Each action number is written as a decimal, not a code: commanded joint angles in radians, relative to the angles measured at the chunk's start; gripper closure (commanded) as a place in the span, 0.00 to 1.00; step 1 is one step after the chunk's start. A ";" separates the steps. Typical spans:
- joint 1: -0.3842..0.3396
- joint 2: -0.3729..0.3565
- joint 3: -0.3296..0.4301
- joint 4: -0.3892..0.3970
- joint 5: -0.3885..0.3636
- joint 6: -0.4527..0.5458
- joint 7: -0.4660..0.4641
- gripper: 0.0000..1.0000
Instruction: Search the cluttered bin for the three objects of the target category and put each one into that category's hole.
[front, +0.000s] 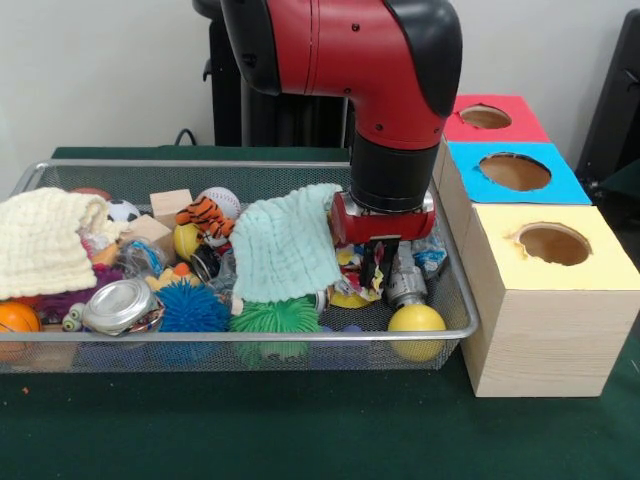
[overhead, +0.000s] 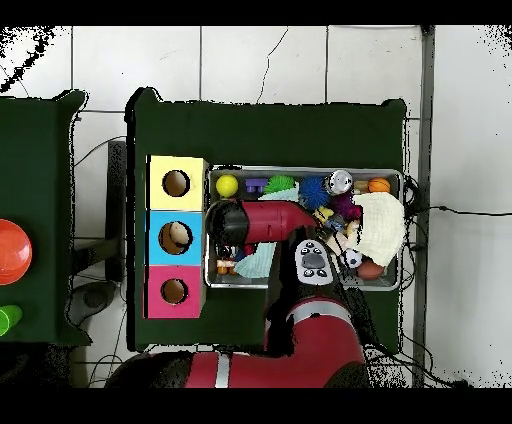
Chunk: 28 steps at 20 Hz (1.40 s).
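While down inside the bin (front: 455, 290) at its end nearest the boxes, the end effector (front: 379, 262) sits in clutter beside a mint cloth (front: 285, 245); can't tell if it's open or gripping. Yellow ball (front: 416, 320) lies just in front. Yellow box (front: 550, 300), blue box (front: 515, 175), red box (front: 490, 118) stand beside the bin, each with a hole.

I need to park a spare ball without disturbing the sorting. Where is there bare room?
The green table in front of the mesh bin is bare. The bin itself is packed edge to edge, and the gripper is down among the clutter beside the mint cloth.
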<state>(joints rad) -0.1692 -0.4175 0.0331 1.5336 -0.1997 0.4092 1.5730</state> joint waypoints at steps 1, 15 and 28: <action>0.002 0.042 0.016 0.086 -0.041 -0.005 0.101 1.00; 0.008 -0.216 0.029 0.049 0.000 0.312 0.008 1.00; -0.010 -0.277 0.103 -0.078 0.048 0.494 0.006 1.00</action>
<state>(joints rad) -0.1523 -0.6852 0.0407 1.5237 -0.1870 0.7758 1.5730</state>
